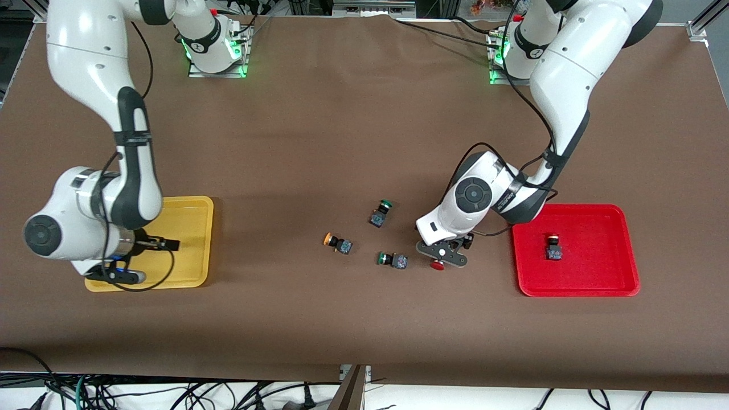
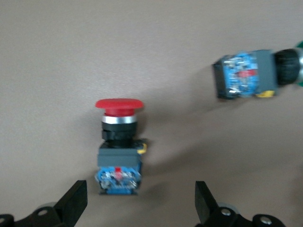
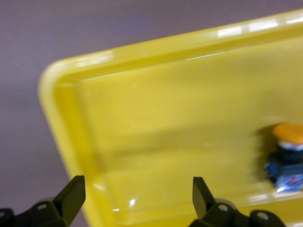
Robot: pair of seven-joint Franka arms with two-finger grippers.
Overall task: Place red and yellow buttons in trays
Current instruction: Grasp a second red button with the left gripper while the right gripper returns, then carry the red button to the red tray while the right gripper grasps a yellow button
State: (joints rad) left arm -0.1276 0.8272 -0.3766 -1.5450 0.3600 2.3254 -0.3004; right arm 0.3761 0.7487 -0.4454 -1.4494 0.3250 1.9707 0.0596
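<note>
A red-capped button (image 1: 437,265) lies on the table under my left gripper (image 1: 445,257). In the left wrist view the gripper (image 2: 141,203) is open and the button (image 2: 119,142) lies on its side just ahead of the fingertips, nearer one finger, untouched. A yellow-capped button (image 1: 339,243) lies on the table toward the middle. The red tray (image 1: 575,285) holds one button (image 1: 553,247). My right gripper (image 1: 145,261) hangs open and empty over the yellow tray (image 1: 196,239). In the right wrist view the gripper (image 3: 137,198) is over a corner of the tray (image 3: 142,56), which holds a yellow-capped button (image 3: 289,156).
Two green-capped buttons lie on the table: one (image 1: 380,215) farther from the front camera, one (image 1: 394,260) beside the left gripper, also in the left wrist view (image 2: 251,73). The brown table cover (image 1: 342,125) spreads between the trays.
</note>
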